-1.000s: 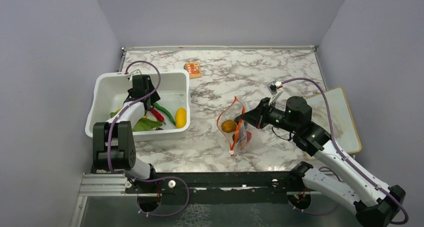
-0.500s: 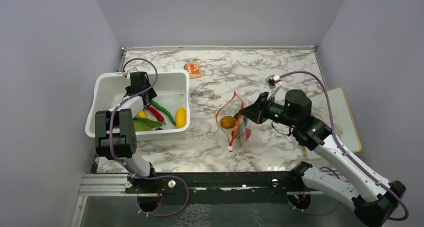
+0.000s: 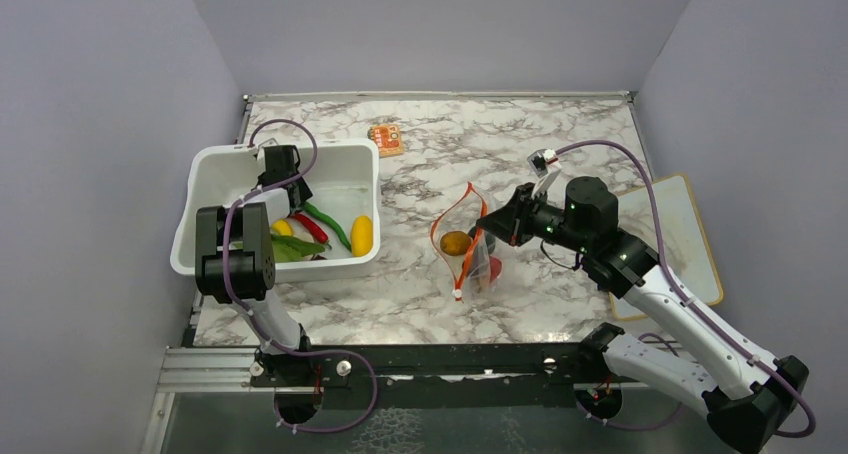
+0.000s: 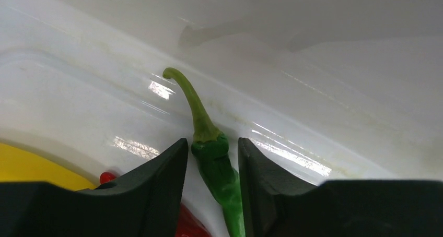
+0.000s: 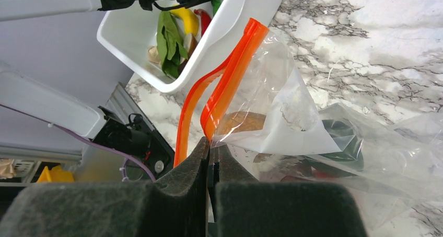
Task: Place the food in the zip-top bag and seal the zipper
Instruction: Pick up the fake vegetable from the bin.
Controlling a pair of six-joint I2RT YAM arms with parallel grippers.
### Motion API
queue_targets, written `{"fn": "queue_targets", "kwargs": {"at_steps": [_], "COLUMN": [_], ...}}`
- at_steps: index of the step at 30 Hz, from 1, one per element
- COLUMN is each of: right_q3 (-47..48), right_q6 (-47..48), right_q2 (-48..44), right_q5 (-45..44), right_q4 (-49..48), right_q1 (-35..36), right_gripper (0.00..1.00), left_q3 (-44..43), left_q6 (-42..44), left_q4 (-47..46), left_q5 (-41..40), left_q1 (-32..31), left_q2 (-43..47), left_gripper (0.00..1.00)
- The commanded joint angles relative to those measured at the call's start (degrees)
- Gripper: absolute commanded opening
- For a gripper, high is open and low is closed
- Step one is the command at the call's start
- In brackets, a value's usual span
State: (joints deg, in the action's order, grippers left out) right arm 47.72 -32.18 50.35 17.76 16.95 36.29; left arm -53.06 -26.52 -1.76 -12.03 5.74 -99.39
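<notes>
Green chilli sits inside your spread left claw for grabbing, while your right claw pinches the bag open for it.

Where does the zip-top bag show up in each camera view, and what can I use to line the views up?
Top external: the zip-top bag is mid-table, right of the white tub, with its mouth edge pinched by the right gripper.
Left wrist: not in it; only the tub's inside shows.
Right wrist: centre and right, its orange strip rising from the fingertips.
Shared landmark: the white tub, in all three views.
</notes>
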Motion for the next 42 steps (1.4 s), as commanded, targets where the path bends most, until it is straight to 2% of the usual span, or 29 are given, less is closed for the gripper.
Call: {"fn": "queue_targets", "kwargs": {"at_steps": [1,11,17,35,42], "right_q3": [0.61,-0.42,-3.13,-6.97,-5.81], "right_q6": [0.63,0.14,-0.94,-3.44,-4.74], "right_q2": [-0.72,-1.77,-3.59,-5.58,-4.42], "right_q5": [-1.4,-1.34,-0.97,-2.02,-2.58], "right_q4": [-0.78,-0.75,-1.87,-2.54,-0.99], "right_q1": [0.18,0.17,0.13,0.17,0.18], "right_gripper": [0.01,0.01,0.01,0.01,0.01], "left_q3": [-0.91,-0.63,3.43,8.32,8.25], "left_q6": [-0.55,-0.57,-2.57,-2.06,1.01], "left_q4": [-0.55,1.29,2.07,6.17,6.67], "left_q5": [0.4,1.92,5.22,13.72,12.63], "left_q1": [0.42,0.42,0.37,0.03,-6.22], "left_q2": [-1.37,0.92,7.44,26.34,33.88], "left_gripper": [0.4,0.18,0.13,0.12,0.12]}}
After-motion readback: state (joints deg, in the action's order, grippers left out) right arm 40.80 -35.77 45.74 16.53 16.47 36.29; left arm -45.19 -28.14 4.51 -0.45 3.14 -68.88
